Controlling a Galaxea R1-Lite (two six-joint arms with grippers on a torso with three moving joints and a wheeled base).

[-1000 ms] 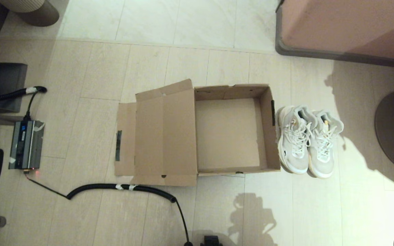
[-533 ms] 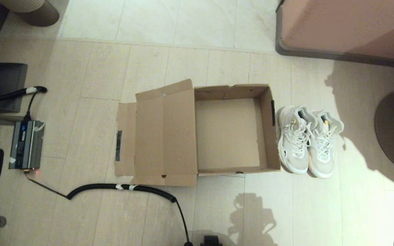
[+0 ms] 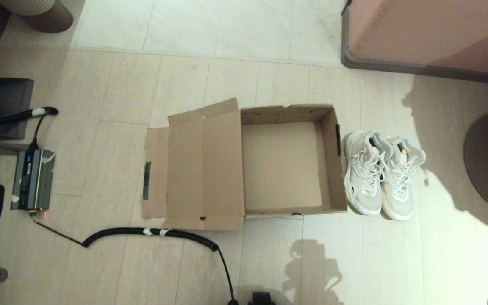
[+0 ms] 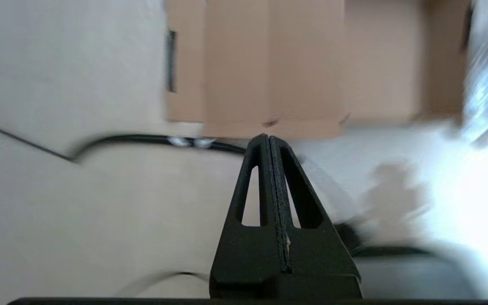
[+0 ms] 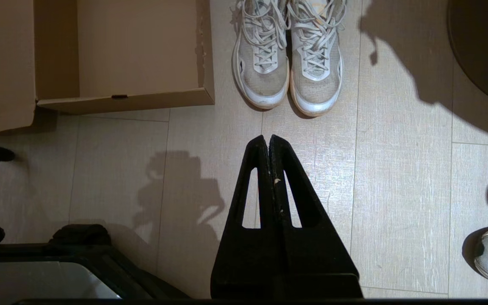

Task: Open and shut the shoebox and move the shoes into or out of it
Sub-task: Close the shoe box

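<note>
1. The shoebox (image 3: 286, 163) sits on the floor (image 3: 235, 76) with its lid (image 3: 201, 169) thrown wide open, lying flat toward the robot's left, and the box's inside is bare cardboard.
2. A dark tape strip (image 3: 146, 180) shows on the lid's outer flap (the edge farthest from the box).
3. The shoes (image 3: 381, 173) stand as a pair on the floor just beside the box's right wall, outside it, the two side by side and touching.
4. Left end effector (image 4: 269, 137): fingers pressed together, nothing between them, hanging over the floor near the lid's near edge, close to a coiled black cable (image 4: 151, 140).
5. Right end effector (image 5: 268, 137): also pressed together on nothing, held above the floor just short of the shoes' toes, apart from them.
6. Neither arm shows in the head view.
7. A grey electronics unit (image 3: 32, 178) lies well to the left of the lid, cable running from it.
</note>
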